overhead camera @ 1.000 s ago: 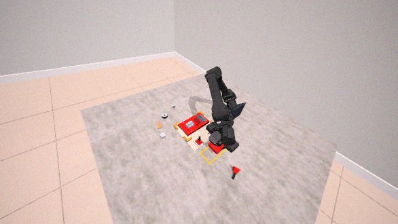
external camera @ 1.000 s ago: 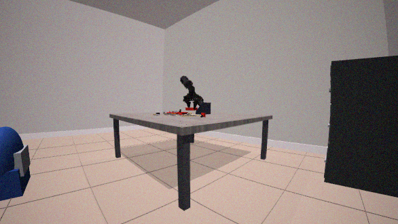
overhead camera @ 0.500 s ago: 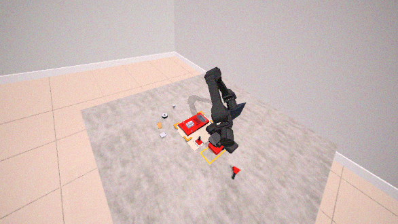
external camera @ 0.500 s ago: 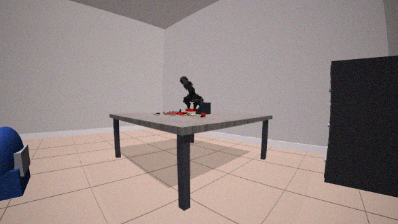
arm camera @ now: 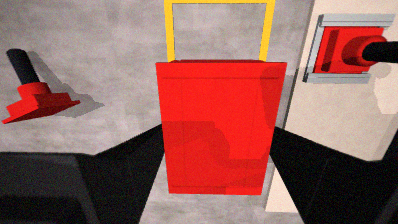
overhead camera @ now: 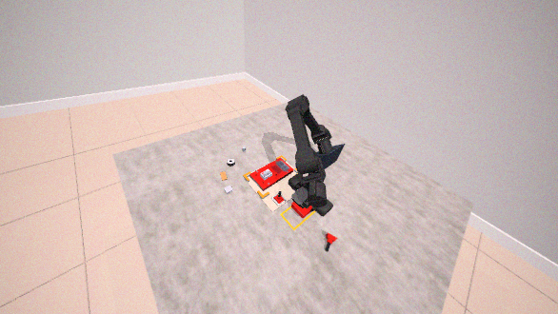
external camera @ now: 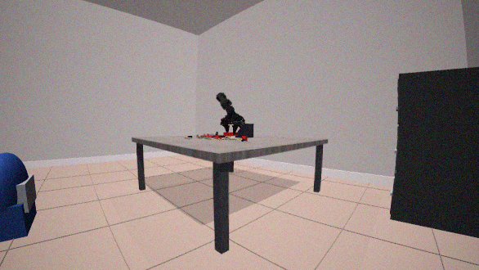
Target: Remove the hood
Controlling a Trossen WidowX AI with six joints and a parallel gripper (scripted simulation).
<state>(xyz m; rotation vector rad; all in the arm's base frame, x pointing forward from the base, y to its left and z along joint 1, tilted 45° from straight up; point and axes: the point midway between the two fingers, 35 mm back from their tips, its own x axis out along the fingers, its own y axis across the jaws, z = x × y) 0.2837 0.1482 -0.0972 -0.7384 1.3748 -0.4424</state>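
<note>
Arm: folded steeply down over the tabletop (overhead camera: 200, 247), wrist pointing at the surface; gripper (arm camera: 218, 150) low.
Jaws: pinching the red hood (arm camera: 220, 125) by its left and right sides.
Hood: far edge overlapping the near line of the yellow marked area (arm camera: 220, 30); most of the square still uncovered beyond it.
Room: red-and-black part (arm camera: 35, 95) well left; grey-framed red part (arm camera: 345, 50) just right of the square.

The grey counter (overhead camera: 200, 247) carries a toy car (overhead camera: 271, 173) on a beige mat (overhead camera: 276, 202); just beside the car lies a yellow outline (overhead camera: 291, 222), with small loose parts (overhead camera: 230, 162) near.
</note>
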